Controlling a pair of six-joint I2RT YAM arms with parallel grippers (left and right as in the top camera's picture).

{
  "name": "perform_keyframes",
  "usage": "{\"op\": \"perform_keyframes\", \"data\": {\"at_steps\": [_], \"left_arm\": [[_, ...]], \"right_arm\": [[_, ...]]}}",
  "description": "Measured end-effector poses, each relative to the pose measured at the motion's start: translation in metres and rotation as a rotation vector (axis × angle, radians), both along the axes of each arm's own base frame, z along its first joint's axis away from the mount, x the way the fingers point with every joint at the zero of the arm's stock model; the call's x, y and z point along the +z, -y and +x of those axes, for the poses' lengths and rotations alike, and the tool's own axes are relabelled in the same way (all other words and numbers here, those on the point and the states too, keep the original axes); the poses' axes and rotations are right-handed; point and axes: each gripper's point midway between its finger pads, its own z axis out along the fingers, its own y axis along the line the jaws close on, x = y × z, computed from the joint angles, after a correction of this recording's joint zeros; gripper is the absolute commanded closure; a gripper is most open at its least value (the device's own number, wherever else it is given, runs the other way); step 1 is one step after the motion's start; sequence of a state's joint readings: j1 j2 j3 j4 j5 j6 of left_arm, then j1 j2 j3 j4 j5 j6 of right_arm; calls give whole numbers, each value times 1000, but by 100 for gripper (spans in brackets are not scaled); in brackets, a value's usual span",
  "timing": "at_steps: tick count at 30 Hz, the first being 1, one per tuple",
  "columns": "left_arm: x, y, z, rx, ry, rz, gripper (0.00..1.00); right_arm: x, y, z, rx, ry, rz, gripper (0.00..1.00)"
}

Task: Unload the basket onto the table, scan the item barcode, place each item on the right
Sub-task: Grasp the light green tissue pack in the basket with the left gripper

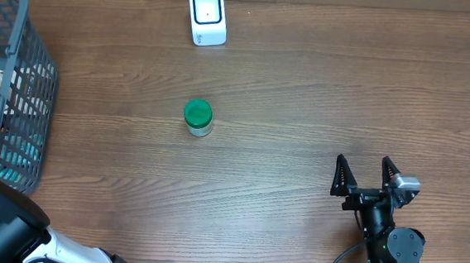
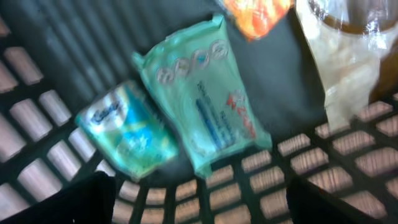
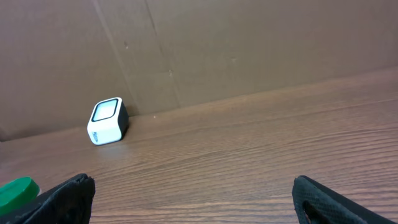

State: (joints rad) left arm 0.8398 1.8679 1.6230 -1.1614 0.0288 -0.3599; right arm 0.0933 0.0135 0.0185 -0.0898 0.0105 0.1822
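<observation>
Brown wood-grain tabletop (image 1: 304, 95) carries two arms, one at each lower corner of the overhead view. The left arm (image 1: 5, 215) angles up from the bottom-left corner and reaches over the rim of the single grey lattice basket (image 1: 36, 68) at the left edge; its front end is hidden there from above. The right arm (image 1: 389, 233) sits folded at the lower right, low over the wood, pointing toward the far edge.

There is one white scanner (image 1: 207, 16), standing near the far edge at centre, and one green-lidded jar (image 1: 198, 116), upright in the middle of the tabletop, well apart from both arms. The left wrist camera shows four things in the basket: a pale green packet (image 2: 199, 99) lying flat, a teal packet (image 2: 127, 134) just beside it on its left, an orange packet (image 2: 255, 12) cut off by the top edge, and a clear plastic bag (image 2: 348, 56) at the right. The picture is blurred, and no barcode can be made out.

The left claw (image 2: 202, 199) is spread wide above the basket floor; its dark fingers (image 2: 74, 199) sit at the bottom corners of the frame, with nothing pinched and nothing touched. The right claw (image 1: 363, 169) is also spread wide and empty, facing the scanner from a distance.
</observation>
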Motion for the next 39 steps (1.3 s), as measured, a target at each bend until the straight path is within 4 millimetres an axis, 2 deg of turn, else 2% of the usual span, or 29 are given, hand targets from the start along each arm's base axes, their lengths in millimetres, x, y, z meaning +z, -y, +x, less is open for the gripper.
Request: {"op": "perform_keyframes", "data": {"at_steps": [10,19,22,26,27,35,39], "left_arm": [[-32,-14,13,4,32,34,9],[-92,-11,16,-8,-57,-50,13],[-93,-12,17,-14,-67,-37,21],[-94,-12,17,-13,-77,-31,45],[-94,-13,17,-11,-78,-29,48],[-93,-11,15,-14,-99,-45,64],[-92,-5,11,-17,-127,-91,67]], "right_arm": [[0,0,0,0,0,0,0],[0,0,0,0,0,0,0],[0,0,0,0,1,0,0],[0,0,0,0,1,0,0],[0,0,0,0,1,0,0],[0,0,0,0,1,0,0],[0,0,0,0,1,0,0]]}}
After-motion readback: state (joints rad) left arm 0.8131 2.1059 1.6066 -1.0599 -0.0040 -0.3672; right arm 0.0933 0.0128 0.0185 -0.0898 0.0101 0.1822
